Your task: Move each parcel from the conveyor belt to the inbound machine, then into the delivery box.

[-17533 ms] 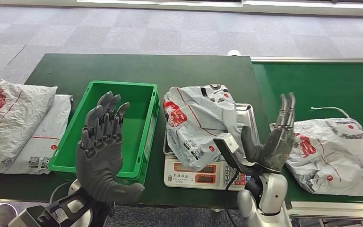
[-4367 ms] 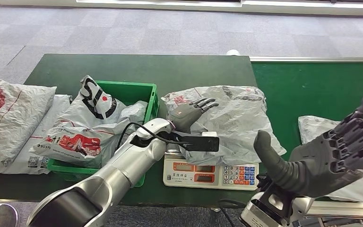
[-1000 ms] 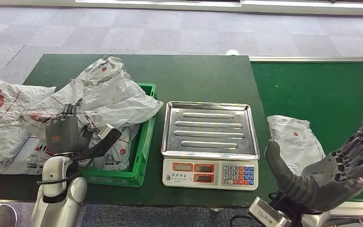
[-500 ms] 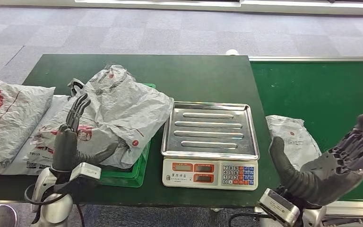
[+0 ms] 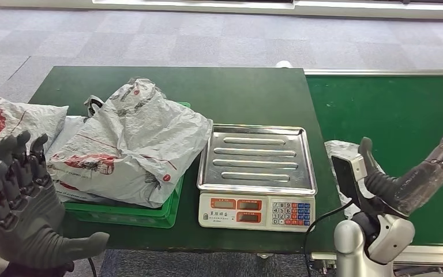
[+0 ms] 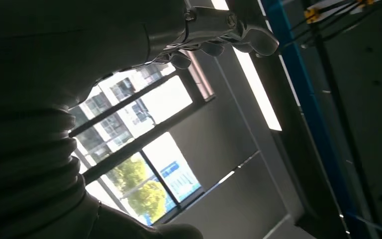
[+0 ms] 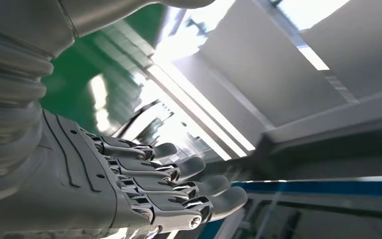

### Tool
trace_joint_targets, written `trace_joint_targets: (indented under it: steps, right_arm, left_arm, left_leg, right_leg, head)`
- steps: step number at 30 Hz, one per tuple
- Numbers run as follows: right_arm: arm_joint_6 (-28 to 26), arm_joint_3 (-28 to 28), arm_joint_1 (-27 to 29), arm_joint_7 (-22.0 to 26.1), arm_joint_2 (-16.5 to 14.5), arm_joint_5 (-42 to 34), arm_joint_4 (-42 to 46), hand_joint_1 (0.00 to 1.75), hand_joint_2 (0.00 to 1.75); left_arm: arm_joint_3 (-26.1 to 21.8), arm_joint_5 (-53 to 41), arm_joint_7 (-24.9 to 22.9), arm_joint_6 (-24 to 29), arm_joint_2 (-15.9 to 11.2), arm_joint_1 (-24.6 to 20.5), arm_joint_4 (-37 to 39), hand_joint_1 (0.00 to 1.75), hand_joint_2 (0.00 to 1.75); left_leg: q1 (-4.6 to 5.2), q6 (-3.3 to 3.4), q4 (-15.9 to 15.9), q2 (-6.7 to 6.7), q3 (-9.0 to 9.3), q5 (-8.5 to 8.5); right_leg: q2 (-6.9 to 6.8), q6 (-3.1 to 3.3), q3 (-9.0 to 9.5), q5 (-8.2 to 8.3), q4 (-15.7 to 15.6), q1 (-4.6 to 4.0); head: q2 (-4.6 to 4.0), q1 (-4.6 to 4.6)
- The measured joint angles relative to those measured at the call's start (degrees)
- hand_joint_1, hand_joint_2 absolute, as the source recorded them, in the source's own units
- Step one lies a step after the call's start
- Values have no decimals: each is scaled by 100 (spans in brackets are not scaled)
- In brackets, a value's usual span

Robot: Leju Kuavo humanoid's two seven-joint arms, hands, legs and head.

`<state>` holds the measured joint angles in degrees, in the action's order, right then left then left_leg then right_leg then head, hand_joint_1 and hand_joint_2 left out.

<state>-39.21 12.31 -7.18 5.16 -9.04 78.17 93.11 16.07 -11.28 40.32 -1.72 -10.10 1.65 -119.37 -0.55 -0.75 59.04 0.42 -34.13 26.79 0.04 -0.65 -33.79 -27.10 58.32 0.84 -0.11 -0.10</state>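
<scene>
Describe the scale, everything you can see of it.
The scale sits on the dark green table, between the green box and the conveyor belt. Its top is a ribbed, shiny metal tray, rectangular with a raised rim, and bare. Below it, the white front panel faces the robot, with three red displays and a keypad of coloured keys. It stands level. Neither robot hand touches it.
</scene>
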Motion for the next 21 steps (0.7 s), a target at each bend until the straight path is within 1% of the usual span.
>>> trace_joint_targets:
  steps: [2, 4, 7, 9, 11, 16, 21]
  right_arm:
    - [69, 411, -105, -353, 89, 377, -307, 0, 175]
    - [217, 680, -170, -601, 157, 623, -530, 0, 175]
    - [748, 1001, -281, -1203, 286, 1000, -948, 0, 175]
    - [1036, 1215, -341, -1484, 398, 1034, -1292, 0, 175]
    - [1232, 1406, -409, -1567, 502, 934, -1643, 0, 175]
    - [1765, 1694, -556, -1439, 655, 527, -2362, 0, 175]
    - [1874, 1792, -615, -1410, 712, 458, -2703, 0, 175]
  left_arm:
    - [219, 11, -2, 9, -151, -45, -145, 0, 175]
    - [355, 9, -5, 28, -263, -79, -228, 0, 175]
    - [536, -39, -8, 105, -391, -154, -275, 0, 175]
    - [645, -85, -10, 150, -453, -188, -294, 0, 175]
    - [711, -141, -10, 167, -495, -206, -302, 0, 175]
    - [795, -253, -11, 122, -527, -260, -300, 0, 175]
    - [816, -273, -12, 92, -529, -274, -300, 0, 175]
  left_leg:
    - [1, 1, 0, -10, -1, 0]
    - [2, 1, 0, -7, 1, 1]
    - [3, 2, 0, -7, 2, 2]
    - [2, 2, 0, -15, 0, 1]
    - [3, 2, 0, -15, 0, 2]
    - [2, 2, 0, -10, 1, 2]
    - [2, 2, 0, -10, 1, 2]
  right_leg:
    - [-8, -2, 3, -1, 0, 4]
    - [-7, -2, 2, -1, 0, 5]
    - [-7, -3, 3, -1, -1, 3]
    - [-14, -4, 5, -2, -1, 3]
    - [-14, -4, 6, -2, -1, 3]
    - [-8, -3, 3, -2, -1, 2]
    - [-8, -3, 3, -2, -1, 1]
  head:
    - [0, 0]
    - [0, -1]
    - [0, -1]
    - [0, -1]
    - [0, -1]
    - [0, -1]
    - [0, -1]
